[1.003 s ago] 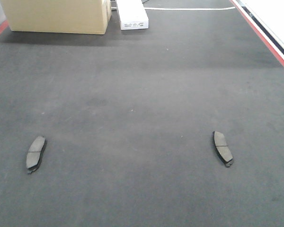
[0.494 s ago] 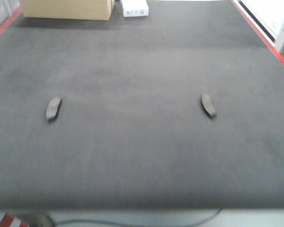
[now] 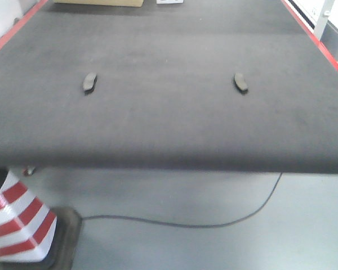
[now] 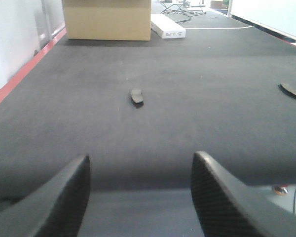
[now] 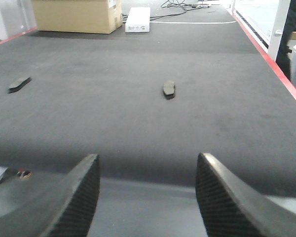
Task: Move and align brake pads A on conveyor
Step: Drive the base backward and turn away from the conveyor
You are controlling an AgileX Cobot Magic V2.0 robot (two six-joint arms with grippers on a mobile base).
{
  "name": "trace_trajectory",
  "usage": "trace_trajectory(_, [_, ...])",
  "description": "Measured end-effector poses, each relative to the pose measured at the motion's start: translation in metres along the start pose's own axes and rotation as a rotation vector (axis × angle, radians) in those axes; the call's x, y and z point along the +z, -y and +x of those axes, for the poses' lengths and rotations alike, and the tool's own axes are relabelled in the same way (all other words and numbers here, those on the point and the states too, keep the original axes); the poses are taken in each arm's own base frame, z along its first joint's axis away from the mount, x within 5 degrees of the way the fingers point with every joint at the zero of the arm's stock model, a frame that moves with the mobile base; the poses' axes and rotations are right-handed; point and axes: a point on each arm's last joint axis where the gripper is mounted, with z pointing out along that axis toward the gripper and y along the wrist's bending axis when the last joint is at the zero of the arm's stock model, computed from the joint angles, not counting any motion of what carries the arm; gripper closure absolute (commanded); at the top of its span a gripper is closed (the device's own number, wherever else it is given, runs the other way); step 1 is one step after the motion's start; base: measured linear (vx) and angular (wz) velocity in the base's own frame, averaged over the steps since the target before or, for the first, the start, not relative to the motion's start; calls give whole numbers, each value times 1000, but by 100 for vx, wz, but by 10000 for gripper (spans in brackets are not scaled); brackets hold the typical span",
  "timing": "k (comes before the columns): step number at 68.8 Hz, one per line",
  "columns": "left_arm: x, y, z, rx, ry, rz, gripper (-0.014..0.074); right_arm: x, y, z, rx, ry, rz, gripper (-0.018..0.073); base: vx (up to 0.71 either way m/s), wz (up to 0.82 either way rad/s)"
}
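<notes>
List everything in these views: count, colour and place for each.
Brake pads: two, dark grey, flat on the belt, far apart; second one.
Conveyor belt: one, charcoal, fills most of each view.
Frame: red, along both belt sides.
Cardboard box: one, tan, far end of belt.
White box: one, beside the cardboard box.
Striped cone: one, red and white, near left corner.
Cable: one, black, on the floor.
Left end effector: black, open, empty.
Right end effector: black, open, empty.
</notes>
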Motion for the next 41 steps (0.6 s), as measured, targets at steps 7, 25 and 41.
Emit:
trace_trajectory(7, [0,0,0,0,0,0,174,0,0,0,0,0,0,136,-39,1])
trace_trajectory(25, [0,0,0,0,0,0,174,0,0,0,0,0,0,136,-37,-9])
trace_trajectory(41, [-1,0,0,0,4,0,174,0,0,0,0,0,0,136,-29,-45])
